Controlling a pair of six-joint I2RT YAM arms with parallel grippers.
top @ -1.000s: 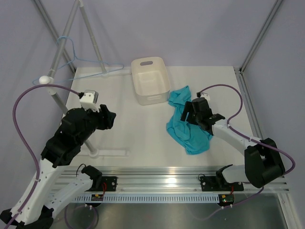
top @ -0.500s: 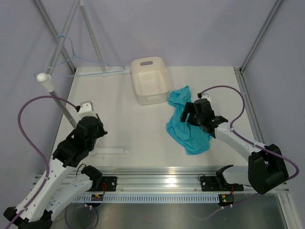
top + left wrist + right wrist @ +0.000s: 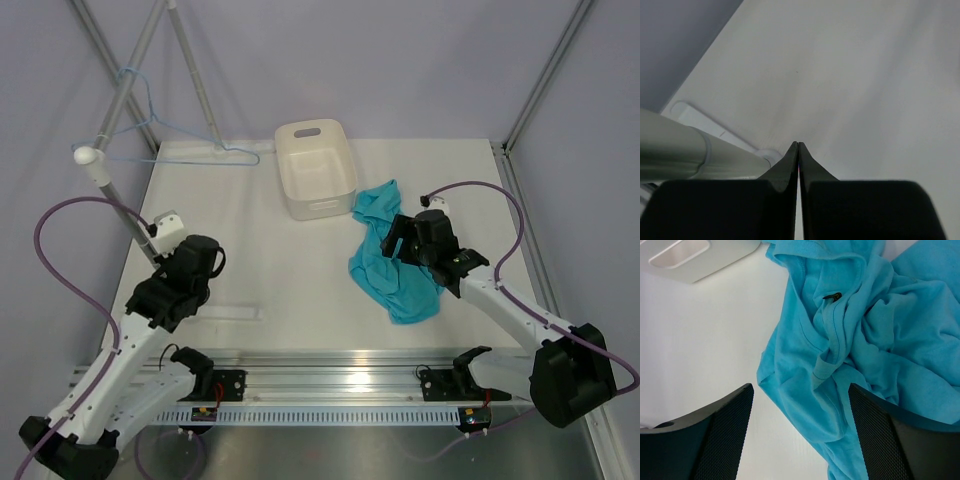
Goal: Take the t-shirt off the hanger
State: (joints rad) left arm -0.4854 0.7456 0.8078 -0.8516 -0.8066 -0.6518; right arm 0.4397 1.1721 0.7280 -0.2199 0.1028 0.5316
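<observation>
From above, one small teal fabric t-shirt point(image 3: 393, 268) lies crumpled on the white bench point(image 3: 280, 260), just beside the one white plastic tub point(image 3: 316, 168). Its long axis runs from the tub's near-right corner toward the near right edge. The one thin light-blue wire hanger point(image 3: 168, 132) hangs bare from the grey-white metal rack point(image 3: 120, 100) at the far left, well apart from the shirt. The shirt is already off the hanger, so I judge the task all but done. The right claw point(image 3: 398, 240) hovers over the shirt's upper half, far nearer to it than the left claw point(image 3: 200, 262). The left claw is raised above the bench by the rack's upright, and of the two arms it is the nearer to the hanger.

In the left wrist view, the left claw point(image 3: 798, 146) is pressed closed with nothing between its fingers. It points down at bare bench, with a rack pole point(image 3: 690, 156) just to its left.

In the right wrist view, the right claw point(image 3: 800, 387) is spread wide and holds nothing. The t-shirt point(image 3: 840, 345) lies straight below and ahead of it, its folds running between the two fingers. The small dark neck tag point(image 3: 832, 296) shows further ahead. A corner of the tub point(image 3: 695, 255) is at the upper left. Any further grasp would be a straight descent onto the cloth.
</observation>
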